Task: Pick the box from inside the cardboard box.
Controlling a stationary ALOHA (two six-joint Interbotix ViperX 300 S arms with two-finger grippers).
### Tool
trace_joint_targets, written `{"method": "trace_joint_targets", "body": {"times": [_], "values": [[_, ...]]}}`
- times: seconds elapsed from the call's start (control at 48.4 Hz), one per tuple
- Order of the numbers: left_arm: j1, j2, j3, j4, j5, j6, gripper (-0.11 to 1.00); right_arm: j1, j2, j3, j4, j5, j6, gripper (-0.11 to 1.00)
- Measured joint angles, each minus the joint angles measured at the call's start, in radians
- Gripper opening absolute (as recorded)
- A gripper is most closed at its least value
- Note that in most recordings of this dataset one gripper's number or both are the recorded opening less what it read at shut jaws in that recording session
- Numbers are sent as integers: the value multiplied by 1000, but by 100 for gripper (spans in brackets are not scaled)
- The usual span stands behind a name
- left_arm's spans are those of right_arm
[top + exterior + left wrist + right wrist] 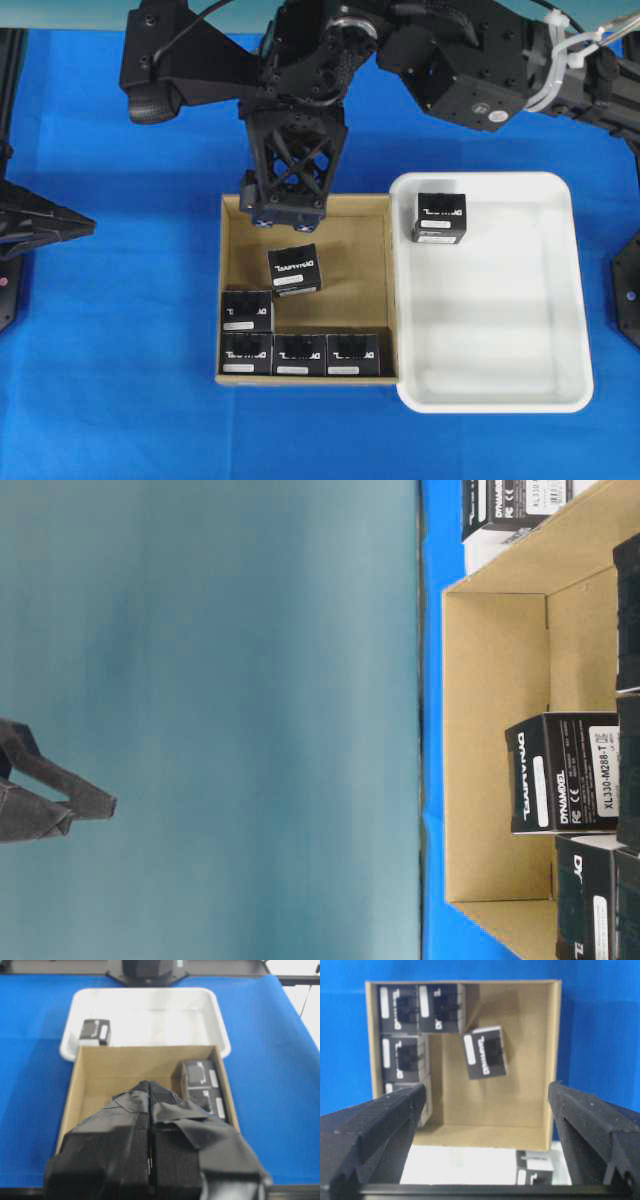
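**Five boxes in the carton, one in the tray, right claw wide open above**

In the overhead view the cardboard box [306, 214] sits at the centre of the blue table cover [120, 420], its right wall touching the left rim of the white tray [575, 300]. The carton holds five black boxes. Three stand in a row along its 6 o'clock wall, a fourth sits on the left just above that row at about 8 o'clock, and the fifth, the box [294, 270], lies alone near the middle, turned askew to the walls and apart from the others. The tray holds a single black box [439, 217] in its 10 o'clock corner; the remainder of its floor is bare white.

The loose box is a small black cube with white lettering across the top and a small white label along one edge. The table-level view shows a white sticker on its side.

The right gripper [487, 1110] hangs over the carton's 12 o'clock wall, fingers spread wide with nothing between them; the loose box lies below, between the two pads. The left gripper [149, 1091] is closed, its taped fingers pressed together and holding nothing, at the carton's 9 o'clock side.
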Motion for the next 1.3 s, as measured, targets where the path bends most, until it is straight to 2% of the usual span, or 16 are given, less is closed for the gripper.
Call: {"method": "trace_joint_targets", "body": {"times": [0.207, 0.372, 0.579, 0.889, 1.303], "values": [[0, 0, 2, -2, 0, 0, -7, 5, -5, 41, 0, -3, -18, 98], [0, 0, 0, 0, 0, 0, -7, 14, -3, 155, 0, -46, -66, 98], [-2, 0, 0, -2, 0, 0, -7, 28, -2, 311, -6, -170, -135, 98], [-2, 0, 0, 0, 0, 0, -7, 40, -11, 482, -46, -327, -150, 98], [-2, 0, 0, 0, 0, 0, -7, 49, -8, 658, -51, -543, -156, 98]]}}
